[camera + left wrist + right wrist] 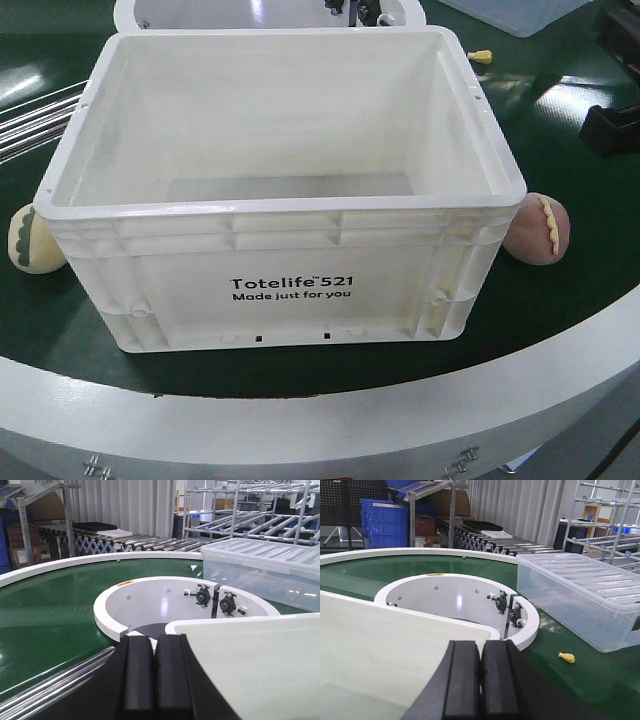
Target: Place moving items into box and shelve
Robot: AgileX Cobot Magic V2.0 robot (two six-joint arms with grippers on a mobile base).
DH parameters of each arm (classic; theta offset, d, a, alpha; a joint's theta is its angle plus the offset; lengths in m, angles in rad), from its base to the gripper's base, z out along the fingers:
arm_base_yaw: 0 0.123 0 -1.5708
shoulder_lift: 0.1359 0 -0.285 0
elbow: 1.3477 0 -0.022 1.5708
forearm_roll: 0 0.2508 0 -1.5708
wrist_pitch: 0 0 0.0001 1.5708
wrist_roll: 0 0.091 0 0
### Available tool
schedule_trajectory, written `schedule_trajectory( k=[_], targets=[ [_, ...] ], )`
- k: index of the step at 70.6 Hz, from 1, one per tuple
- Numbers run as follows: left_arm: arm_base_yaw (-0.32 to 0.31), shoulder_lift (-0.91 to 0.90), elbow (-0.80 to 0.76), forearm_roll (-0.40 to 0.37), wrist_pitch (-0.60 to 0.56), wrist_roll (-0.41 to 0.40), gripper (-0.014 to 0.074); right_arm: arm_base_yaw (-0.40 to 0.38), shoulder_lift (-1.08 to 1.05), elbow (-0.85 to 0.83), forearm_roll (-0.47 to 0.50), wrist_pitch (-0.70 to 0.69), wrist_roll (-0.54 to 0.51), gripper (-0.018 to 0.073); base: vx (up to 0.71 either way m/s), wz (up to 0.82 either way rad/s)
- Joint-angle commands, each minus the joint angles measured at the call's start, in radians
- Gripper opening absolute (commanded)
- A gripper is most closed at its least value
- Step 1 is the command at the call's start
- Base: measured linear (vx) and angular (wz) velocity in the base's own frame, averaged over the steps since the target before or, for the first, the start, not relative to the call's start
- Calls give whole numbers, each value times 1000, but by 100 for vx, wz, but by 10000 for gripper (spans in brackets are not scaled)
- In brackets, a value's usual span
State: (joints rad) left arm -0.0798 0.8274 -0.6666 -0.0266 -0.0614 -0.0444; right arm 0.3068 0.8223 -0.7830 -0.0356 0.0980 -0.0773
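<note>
1. Left claw (pixel 154 646), seen from the left wrist, has its two black fingers pressed flat together with no gap, and nothing is between them. It is just beside the white rim of the box (pixel 260 680), which fills the lower right. Behind them lie the green table (pixel 50 615), a white ring (pixel 107 612) and a clear bin (pixel 265 570).
2. From the right wrist, the right claw (pixel 481 651) is also closed fully, finger against finger, and it holds nothing. The box wall is at the lower left, just beside this claw. A small yellow piece (pixel 566 657) lies on the green table to the right, near the clear bin. Blue bins (pixel 380 525) stand far back on the left.
3. From the front, the box stands upright on the green table, open side up, with its black print toward the camera. A cream item (pixel 30 240) with a green ridge lies outside at the left wall, partly hidden by it. A tan-brown item (pixel 540 230) with a yellow ridge lies outside at the right front corner. I cannot tell if it touches.
</note>
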Motion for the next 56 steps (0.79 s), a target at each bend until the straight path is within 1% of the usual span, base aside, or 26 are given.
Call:
schedule_trajectory(
  k=[1,7,8,9,15,21,25,31,42,49,56],
  targets=[
    [-5,-5,-39,-6,-101,-13,106,-1,-4,-34,-7,-89,-9,234,0,0],
    [-5,-5,-39,-6,-105,-13,186,-1,-4,-34,-5,-89,-9,372,0,0],
    [-5,-5,-39,-6,-105,-13,200,-1,-4,-34,-5,-89,-9,410,0,0],
    [-5,-5,-39,-6,-105,-13,237,-1,-4,-34,-4,-89,-9,460,0,0],
    [-5,-5,-39,-6,-104,-13,338,-1,-4,-34,-4,-89,-8,622,0,0],
    [-5,-5,-39,-6,-105,-13,433,-1,-4,-34,-5,-90,-8,721,0,0],
    [-5,-5,-39,-6,-109,-13,483,-1,-4,-34,-5,-92,-9,722,0,0],
    [-5,-4,-39,-11,-109,-15,524,-1,-4,-34,-5,-98,-8,717,0,0],
    [-5,-5,-39,-14,-103,-11,529,-8,-4,-34,-7,-82,-10,676,0,0],
    [8,-16,-39,-14,-94,33,529,-65,-15,-34,-6,-54,-7,644,0,0],
    [53,-39,-39,-14,-40,38,529,-177,-38,-34,-4,7,3,624,0,0]
  ],
)
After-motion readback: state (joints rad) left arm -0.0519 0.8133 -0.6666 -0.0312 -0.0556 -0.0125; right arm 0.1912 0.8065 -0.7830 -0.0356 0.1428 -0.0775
